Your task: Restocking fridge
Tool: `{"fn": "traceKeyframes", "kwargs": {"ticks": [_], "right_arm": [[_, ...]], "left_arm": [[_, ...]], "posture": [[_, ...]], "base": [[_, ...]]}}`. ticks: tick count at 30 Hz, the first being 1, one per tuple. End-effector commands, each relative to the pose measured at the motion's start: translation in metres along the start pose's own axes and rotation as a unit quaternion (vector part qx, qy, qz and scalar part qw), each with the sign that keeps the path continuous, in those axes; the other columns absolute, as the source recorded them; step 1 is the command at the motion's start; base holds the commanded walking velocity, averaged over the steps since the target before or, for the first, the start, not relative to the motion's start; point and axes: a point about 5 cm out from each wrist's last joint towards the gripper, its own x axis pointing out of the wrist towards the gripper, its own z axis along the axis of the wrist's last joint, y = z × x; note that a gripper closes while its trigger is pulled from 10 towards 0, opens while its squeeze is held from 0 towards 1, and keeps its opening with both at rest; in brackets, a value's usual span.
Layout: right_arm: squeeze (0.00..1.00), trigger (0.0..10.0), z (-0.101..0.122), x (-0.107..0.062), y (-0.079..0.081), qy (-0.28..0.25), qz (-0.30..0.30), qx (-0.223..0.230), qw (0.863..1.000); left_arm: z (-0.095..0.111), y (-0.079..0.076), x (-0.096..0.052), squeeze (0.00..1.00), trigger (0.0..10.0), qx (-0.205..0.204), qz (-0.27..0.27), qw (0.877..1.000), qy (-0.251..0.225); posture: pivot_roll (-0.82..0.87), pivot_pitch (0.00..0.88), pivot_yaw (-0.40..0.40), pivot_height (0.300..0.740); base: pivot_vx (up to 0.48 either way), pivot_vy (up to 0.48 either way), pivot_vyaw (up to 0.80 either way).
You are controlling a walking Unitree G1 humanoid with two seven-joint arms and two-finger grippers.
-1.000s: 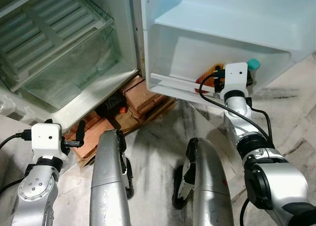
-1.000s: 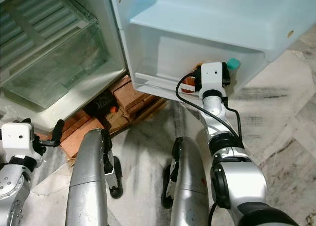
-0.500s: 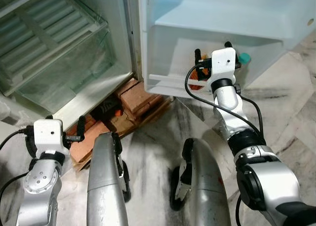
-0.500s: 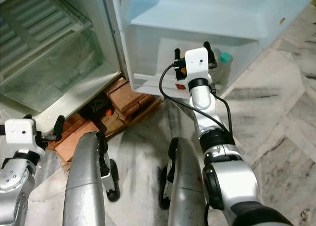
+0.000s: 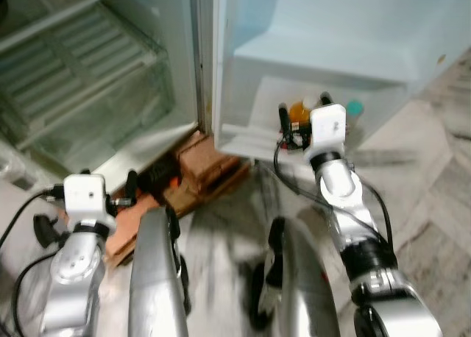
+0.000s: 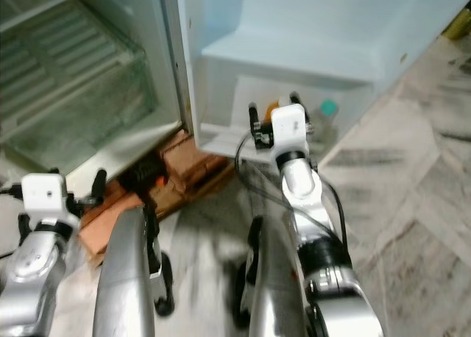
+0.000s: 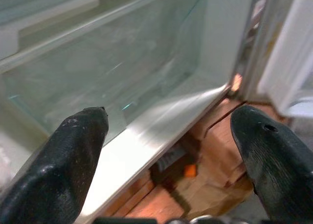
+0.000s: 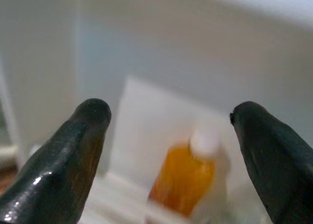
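Open fridge door (image 5: 346, 28) ahead at 12–1 o'clock, bottom door bin (image 5: 243, 135) low at 12. Inside bin: orange bottle (image 8: 183, 180) and teal-capped bottle (image 5: 354, 110) standing close together at the 1 o'clock end, blocking that side; bare room in bin toward 11 o'clock. Right gripper (image 8: 171, 136) spread wide, just short of bin lip, orange bottle straight ahead between fingers with gaps either side. Fridge body at 10–11 o'clock: glass crisper front (image 7: 112, 72) closing off lower compartment, wire shelf (image 5: 81, 57) above. Bricks (image 5: 202, 157) under fridge at 11, low. Left gripper (image 7: 168, 136) spread, facing crisper front and fridge sill, open air between fingers. Marble floor (image 5: 434, 197) free at 3 o'clock.
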Motion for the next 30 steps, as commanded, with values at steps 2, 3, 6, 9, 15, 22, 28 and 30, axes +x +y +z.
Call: {"fn": "traceKeyframes", "kwargs": {"ticks": [2,3,6,9,15,22,28,30], "right_arm": [[1.00,10.0,-0.007,-0.017,-0.003,0.033,0.003,0.006,0.999],[0.53,10.0,-0.010,-0.025,-0.002,0.041,0.014,0.003,0.999],[0.00,10.0,-0.014,-0.053,0.000,0.058,0.059,0.004,0.997],[0.00,10.0,-0.014,-0.060,0.000,0.065,0.066,0.010,0.996],[0.00,10.0,-0.023,-0.072,0.001,0.066,0.047,0.020,0.997],[0.00,10.0,-0.036,-0.067,-0.002,0.086,-0.026,0.043,0.995],[0.00,10.0,-0.035,-0.067,-0.008,0.083,-0.040,0.056,0.994],[0.00,10.0,-0.033,-0.065,-0.008,0.075,-0.047,0.049,0.995]], "left_arm": [[-0.008,-0.003,-0.005,0.00,10.0,-0.003,0.000,1.000,0.010],[-0.010,-0.004,-0.005,0.00,10.0,-0.005,0.001,1.000,0.012],[-0.015,-0.005,-0.010,0.00,10.0,-0.010,0.000,1.000,0.019],[-0.018,-0.005,-0.011,0.00,10.0,-0.010,-0.001,1.000,0.023],[-0.031,-0.008,-0.013,0.00,10.0,-0.013,-0.008,0.999,0.036],[-0.033,-0.020,-0.004,0.00,10.0,-0.024,-0.019,0.999,0.033],[-0.038,-0.016,-0.002,0.00,10.0,-0.021,-0.021,0.999,0.037],[-0.040,-0.017,0.001,0.00,10.0,-0.017,-0.027,0.999,0.038]], "posture": [[0.09,0.135,-0.089,0.548],[0.07,0.118,-0.083,0.548],[0.06,0.078,-0.070,0.548],[0.05,0.064,-0.065,0.548],[0.03,0.000,-0.066,0.568],[0.04,0.000,-0.059,0.618],[0.01,0.000,-0.042,0.648],[0.00,0.000,-0.038,0.663]], "base": [[0.000,0.000,0.00],[0.000,0.000,0.00],[0.000,0.000,0.00],[0.000,0.000,0.00],[0.000,0.000,0.00],[0.000,0.000,0.00],[0.000,0.000,0.00],[0.000,0.000,0.00]]}}
